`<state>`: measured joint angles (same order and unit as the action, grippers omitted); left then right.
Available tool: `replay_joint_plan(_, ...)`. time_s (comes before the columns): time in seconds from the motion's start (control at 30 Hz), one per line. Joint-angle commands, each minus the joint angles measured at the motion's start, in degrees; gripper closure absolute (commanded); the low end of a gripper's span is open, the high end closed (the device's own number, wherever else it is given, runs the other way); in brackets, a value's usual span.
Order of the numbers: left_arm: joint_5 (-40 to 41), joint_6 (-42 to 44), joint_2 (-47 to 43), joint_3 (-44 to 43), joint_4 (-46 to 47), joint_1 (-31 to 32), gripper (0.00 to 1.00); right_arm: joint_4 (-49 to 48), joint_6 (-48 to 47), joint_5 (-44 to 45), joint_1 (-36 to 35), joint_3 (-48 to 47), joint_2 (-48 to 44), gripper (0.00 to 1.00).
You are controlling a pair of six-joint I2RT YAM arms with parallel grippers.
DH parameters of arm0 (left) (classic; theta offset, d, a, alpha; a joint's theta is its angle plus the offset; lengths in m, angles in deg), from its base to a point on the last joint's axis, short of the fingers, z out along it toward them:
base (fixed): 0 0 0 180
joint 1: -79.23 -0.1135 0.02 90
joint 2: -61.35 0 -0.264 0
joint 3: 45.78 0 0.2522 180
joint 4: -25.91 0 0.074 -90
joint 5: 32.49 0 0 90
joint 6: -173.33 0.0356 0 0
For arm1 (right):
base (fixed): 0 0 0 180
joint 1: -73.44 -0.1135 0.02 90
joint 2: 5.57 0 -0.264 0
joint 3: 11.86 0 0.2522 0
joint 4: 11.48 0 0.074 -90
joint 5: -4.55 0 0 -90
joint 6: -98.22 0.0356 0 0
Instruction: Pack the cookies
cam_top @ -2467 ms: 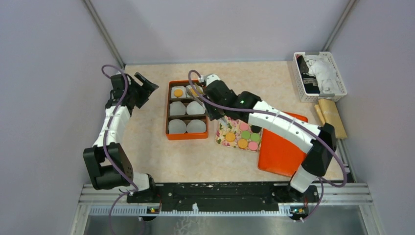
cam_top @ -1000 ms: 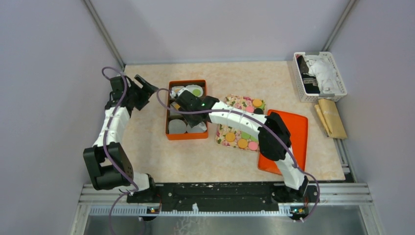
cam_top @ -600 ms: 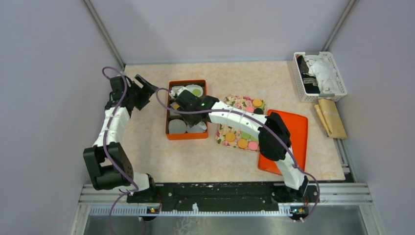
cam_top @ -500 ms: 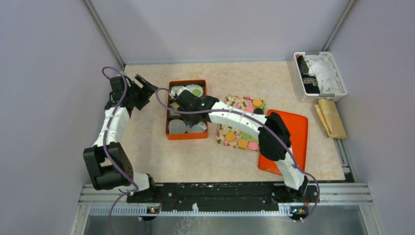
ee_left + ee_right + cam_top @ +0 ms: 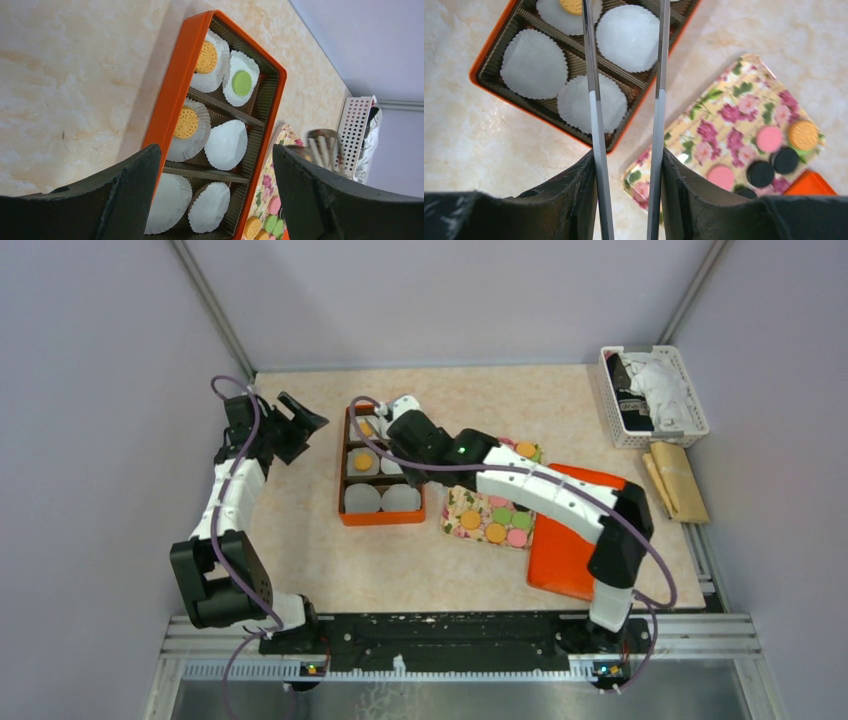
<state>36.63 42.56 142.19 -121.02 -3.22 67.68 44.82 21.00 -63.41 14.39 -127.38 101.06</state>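
Observation:
The orange box (image 5: 345, 465) holds white paper cups. Three cups carry cookies: two orange (image 5: 206, 57) (image 5: 186, 122) and one green (image 5: 242, 83). Three other cups (image 5: 227, 145) hold nothing. More cookies, pink (image 5: 769, 139), black (image 5: 784, 160) and orange (image 5: 804, 135), lie on the floral tray (image 5: 487, 515) right of the box. My right gripper (image 5: 626, 165) is shut on metal tongs (image 5: 594, 115), above the box's right side; their tips run out of the wrist view. My left gripper (image 5: 216, 152) hangs open beyond the box's left edge.
An orange lid (image 5: 575, 540) lies right of the floral tray, under my right arm. A white basket (image 5: 655, 395) of cloths stands at the back right, with a brown pack (image 5: 678, 480) in front of it. Grey walls close in the table.
My right arm has drawn back from the box's left side toward its far right corner. An orange cookie now lies in the middle left cup. The left arm has barely moved.

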Motion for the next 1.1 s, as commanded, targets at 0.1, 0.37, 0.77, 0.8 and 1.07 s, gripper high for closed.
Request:
replay_joint_plan(0.1,-3.6,0.1,0.1,-0.3,2.5,-0.3,0.12,0.5,5.3,11.0,1.0,11.1,-13.9,0.58)
replay_joint_plan(0.37,-5.5,0.2,0.0,-0.6,3.0,0.1,0.13,0.1,9.6,8.3,11.2,25.9,-24.5,0.58)
replay_joint_plan(0.77,-5.6,0.5,1.6,-1.9,2.6,1.9,0.13,-0.8,11.6,2.6,24.4,34.7,-27.7,0.58)
replay_joint_plan(0.8,-5.6,0.4,1.6,-2.0,2.5,1.9,0.13,-0.9,11.9,2.1,24.7,35.0,-27.5,0.58)
replay_joint_plan(1.07,-5.7,0.5,2.1,-2.0,2.5,1.9,0.13,-1.7,13.0,0.2,26.4,38.4,-26.4,0.58)
